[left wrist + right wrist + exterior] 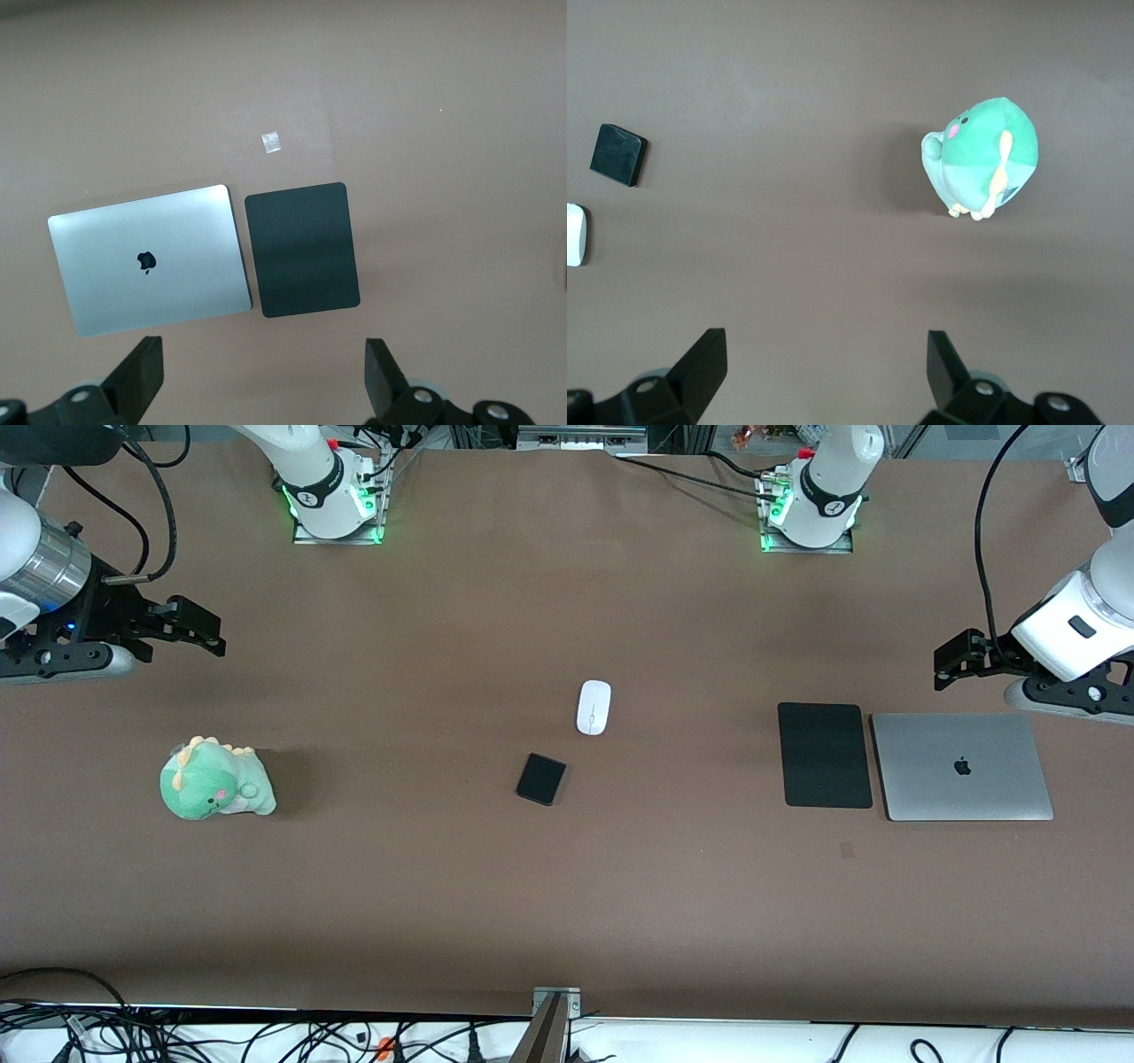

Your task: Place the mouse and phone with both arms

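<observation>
You see the mouse (594,707) near the middle of the table (567,903), with the phone (540,779) just beside it, nearer the front camera. Your left gripper (261,376) hangs spread and empty over the table by the laptop (962,766) and mouse pad (825,755). Your right gripper (824,372) hangs spread and empty near the plush dinosaur (215,779).

Both arms wait, raised and pulled out to their own ends of the desk. Left gripper (946,662) hangs over bare desk at the left arm's end, fingers (142,376) spread wide, nothing between them. Right gripper (205,631) hangs over bare desk at the right arm's end, fingers (702,363) also wide apart, empty.
</observation>
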### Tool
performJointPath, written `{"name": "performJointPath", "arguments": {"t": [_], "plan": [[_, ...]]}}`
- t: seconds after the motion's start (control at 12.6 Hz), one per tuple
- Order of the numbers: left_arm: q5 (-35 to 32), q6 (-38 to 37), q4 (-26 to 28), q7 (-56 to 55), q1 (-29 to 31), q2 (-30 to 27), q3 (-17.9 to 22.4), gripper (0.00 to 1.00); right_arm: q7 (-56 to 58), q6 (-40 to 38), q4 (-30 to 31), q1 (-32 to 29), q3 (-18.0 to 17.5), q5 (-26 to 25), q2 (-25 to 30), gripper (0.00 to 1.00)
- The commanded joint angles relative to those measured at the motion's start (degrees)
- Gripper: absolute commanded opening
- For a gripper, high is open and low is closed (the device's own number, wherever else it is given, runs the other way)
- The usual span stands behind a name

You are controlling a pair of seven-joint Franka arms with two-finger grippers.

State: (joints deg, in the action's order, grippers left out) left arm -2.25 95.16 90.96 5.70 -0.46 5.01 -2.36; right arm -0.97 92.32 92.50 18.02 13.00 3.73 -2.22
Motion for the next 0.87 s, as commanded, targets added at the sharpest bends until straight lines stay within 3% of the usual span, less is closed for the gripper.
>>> {"name": "performJointPath", "arguments": {"t": [0.0,0.56,0.79], "plan": [[-1.2,-1.4,-1.8,0.4,-0.2,0.6,-0.2,1.00,0.8,0.3,0.0,-0.5,-0.2,1.0,0.1,1.00],[-0.5,-1.4,-1.9,0.2,-0.6,0.8,-0.2,1.00,0.8,0.3,0.0,-0.5,-0.2,1.0,0.1,1.00],[-0.3,-3.6,-1.7,0.4,-1.0,1.0,-2.4,1.00,0.8,0.3,0.0,-0.5,-0.2,1.0,0.1,1.00]]}}
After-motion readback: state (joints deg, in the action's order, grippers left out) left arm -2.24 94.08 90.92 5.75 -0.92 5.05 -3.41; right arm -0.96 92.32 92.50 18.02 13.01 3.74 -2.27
